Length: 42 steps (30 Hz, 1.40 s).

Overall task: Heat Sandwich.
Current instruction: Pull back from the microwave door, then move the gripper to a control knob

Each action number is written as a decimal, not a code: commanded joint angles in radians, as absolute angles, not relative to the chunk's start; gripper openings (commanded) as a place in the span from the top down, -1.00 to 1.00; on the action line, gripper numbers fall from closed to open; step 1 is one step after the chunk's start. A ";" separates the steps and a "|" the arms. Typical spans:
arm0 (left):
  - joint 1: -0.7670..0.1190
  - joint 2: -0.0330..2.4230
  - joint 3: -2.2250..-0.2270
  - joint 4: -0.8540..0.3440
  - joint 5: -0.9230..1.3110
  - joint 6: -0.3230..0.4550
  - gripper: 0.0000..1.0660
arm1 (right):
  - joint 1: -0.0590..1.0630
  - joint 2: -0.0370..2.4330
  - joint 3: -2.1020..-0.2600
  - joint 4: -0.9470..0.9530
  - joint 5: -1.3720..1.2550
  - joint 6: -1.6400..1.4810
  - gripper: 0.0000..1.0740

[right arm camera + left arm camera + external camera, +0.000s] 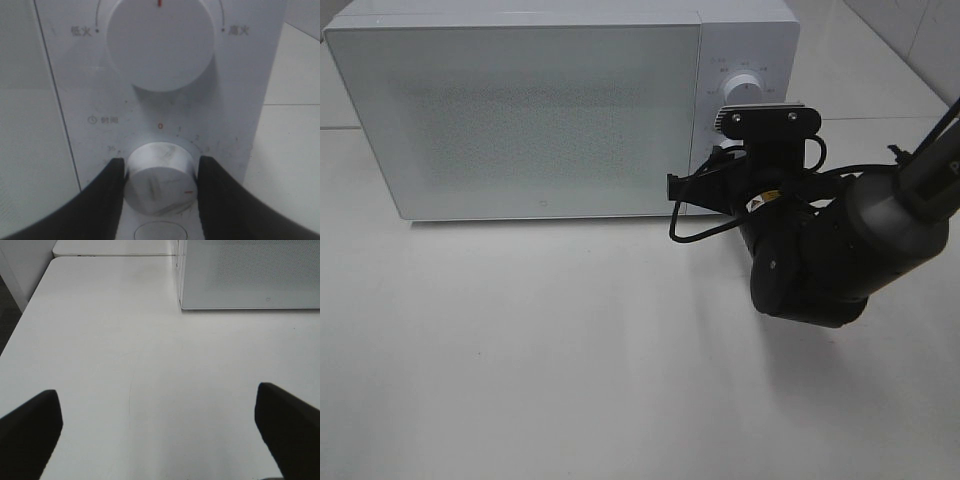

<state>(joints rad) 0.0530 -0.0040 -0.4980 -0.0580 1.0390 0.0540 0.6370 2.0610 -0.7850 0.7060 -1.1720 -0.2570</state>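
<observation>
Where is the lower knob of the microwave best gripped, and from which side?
Grip the lower knob by its round rim, on two opposite sides, coming straight at the control panel from the front. It is a short cylinder standing out of the panel, so a side pinch can turn it. The right hand holds it so.

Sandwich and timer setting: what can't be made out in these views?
1. The sandwich: in no view; the microwave door is shut and nothing shows through it.
2. The timer knob: blurred in the right wrist view, with the right gripper jaws on either side; its setting is unreadable. In the exterior high view the right arm covers it.
3. The left gripper: outside the exterior high view.
</observation>
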 commanded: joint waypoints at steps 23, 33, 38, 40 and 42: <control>0.054 -0.031 -0.494 -0.055 1.030 0.048 -0.89 | 0.638 2.063 -0.793 0.686 -1.195 -0.187 0.71; 0.054 -0.031 -0.494 -0.055 1.030 0.048 -0.89 | 0.638 2.063 -0.793 0.686 -1.197 0.058 0.70; 0.054 -0.031 -0.494 -0.055 1.030 0.048 -0.89 | 0.638 2.063 -0.793 0.682 -1.196 0.349 0.70; 0.054 -0.031 -0.494 -0.055 1.030 0.048 -0.89 | 0.638 2.063 -0.793 0.682 -1.191 0.459 0.70; 0.054 -0.031 -0.494 -0.055 1.030 0.048 -0.89 | 0.638 2.063 -0.793 0.682 -1.191 0.558 0.70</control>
